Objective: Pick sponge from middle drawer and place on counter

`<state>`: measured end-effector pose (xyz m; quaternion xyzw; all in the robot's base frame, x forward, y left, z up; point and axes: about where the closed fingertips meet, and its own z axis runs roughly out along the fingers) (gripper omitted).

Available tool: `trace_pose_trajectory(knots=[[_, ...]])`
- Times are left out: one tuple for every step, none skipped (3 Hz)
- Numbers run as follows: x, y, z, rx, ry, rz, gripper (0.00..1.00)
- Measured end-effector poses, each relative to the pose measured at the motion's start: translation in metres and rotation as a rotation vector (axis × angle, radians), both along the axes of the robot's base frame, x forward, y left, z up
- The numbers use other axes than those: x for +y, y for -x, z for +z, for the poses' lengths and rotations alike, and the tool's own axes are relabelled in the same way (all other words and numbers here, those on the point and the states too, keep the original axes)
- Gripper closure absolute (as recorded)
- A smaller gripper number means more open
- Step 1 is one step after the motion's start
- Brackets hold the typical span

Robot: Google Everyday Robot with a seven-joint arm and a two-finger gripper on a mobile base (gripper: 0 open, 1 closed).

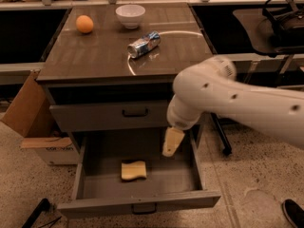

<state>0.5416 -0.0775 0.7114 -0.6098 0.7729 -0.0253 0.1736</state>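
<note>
The pale-yellow sponge [133, 170] lies flat on the floor of the open middle drawer [95, 184], left of its centre. My white arm reaches in from the right, and the gripper [172, 143] hangs over the drawer's right half, above and to the right of the sponge, apart from it. The counter [95, 56] is the glossy brown-grey cabinet top above.
On the counter sit an orange fruit [84, 23], a white bowl [130, 15] and a crushed can [143, 44] lying on its side. The drawer above [109, 115] is shut. A cardboard box [33, 122] stands left of the cabinet. A dark side table [275, 27] is at right.
</note>
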Motion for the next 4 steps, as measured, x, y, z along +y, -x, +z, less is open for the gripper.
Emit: trace_pose_trajectory(knots=[[0.047,-0.035,-0.093,0.007,-0.008,0.008,0.00],[0.069,-0.045,-0.128,0.011,-0.016,0.017,0.00],[0.069,-0.045,-0.128,0.011,-0.016,0.017,0.00],[0.068,-0.045,-0.130,0.020,-0.033,0.027,0.00]])
